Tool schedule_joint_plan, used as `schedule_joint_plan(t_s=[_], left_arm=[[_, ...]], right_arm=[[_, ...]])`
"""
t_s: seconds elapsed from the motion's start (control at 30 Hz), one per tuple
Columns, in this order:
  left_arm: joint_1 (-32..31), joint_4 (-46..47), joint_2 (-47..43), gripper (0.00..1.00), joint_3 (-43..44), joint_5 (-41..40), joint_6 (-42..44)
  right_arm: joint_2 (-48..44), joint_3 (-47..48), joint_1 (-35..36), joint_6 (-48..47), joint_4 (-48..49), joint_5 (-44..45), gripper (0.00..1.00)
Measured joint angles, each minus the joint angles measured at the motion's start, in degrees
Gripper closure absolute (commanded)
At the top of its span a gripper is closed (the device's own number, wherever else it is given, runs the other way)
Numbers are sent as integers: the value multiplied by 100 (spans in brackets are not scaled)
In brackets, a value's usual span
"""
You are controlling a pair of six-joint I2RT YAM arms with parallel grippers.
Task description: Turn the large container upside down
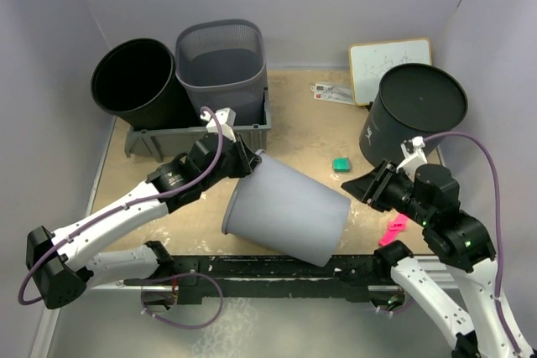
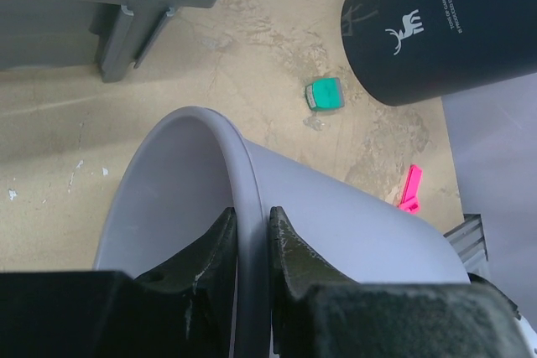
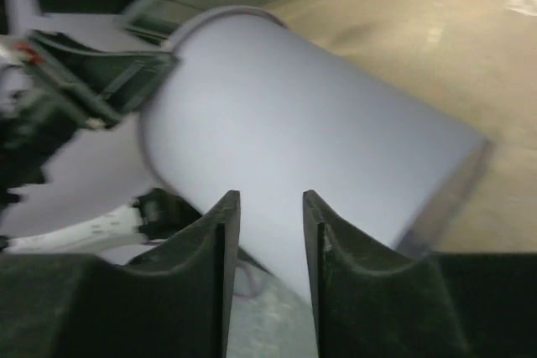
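Note:
The large light grey container (image 1: 289, 211) is tipped on its side near the table's front edge, with its open mouth facing left and its base toward the right. My left gripper (image 1: 250, 159) is shut on the upper rim, one finger inside and one outside; the left wrist view shows the rim (image 2: 252, 199) pinched between the fingers (image 2: 250, 228). My right gripper (image 1: 359, 188) is open and empty, just right of the container's base end. In the right wrist view the container's wall (image 3: 294, 123) fills the view beyond the gripper (image 3: 264, 203), with no visible contact.
A black bin (image 1: 134, 81) and a mesh bin (image 1: 222, 60) stand at the back left, inside a grey tray (image 1: 197, 136). A dark inverted tub (image 1: 415, 115) and a whiteboard (image 1: 390, 60) are at the back right. A green block (image 1: 341, 163) and a pink clip (image 1: 393, 230) lie on the table.

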Motion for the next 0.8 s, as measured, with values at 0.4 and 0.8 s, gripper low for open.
schedule_joint_plan(t_s=[0.4,0.8], left_arm=[[-44,101,-175,100,-271,-258,-271],[-20,509,-304,100,-654,-535,-535]], right_arm=[[-240,-935,2,138,-1071,-142,38],[-321,-1058,-15,101,-442,-848,42]])
